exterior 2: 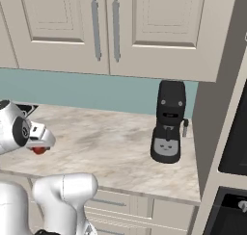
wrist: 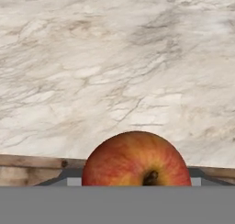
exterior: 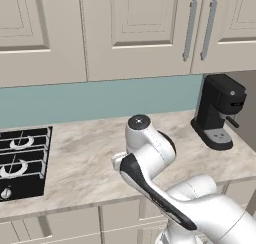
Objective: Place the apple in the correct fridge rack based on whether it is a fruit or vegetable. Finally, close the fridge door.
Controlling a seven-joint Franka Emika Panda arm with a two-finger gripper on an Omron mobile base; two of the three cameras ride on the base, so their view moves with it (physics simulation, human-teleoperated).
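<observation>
The apple is red and glossy with a dark stem dimple, and it sits at the bottom of the hand view between my fingertips. My gripper is shut on it, above the marble counter. From the right base view, the apple peeks out red under the white hand, and the gripper hangs just over the counter's near left part. The arm's elbow covers the hand in the left base view. The fridge rack and the fridge door are out of view.
A black coffee machine stands at the counter's right end against the wall. A gas stove is set into the counter at the left. Cabinets hang above. A tall dark oven column borders the right side.
</observation>
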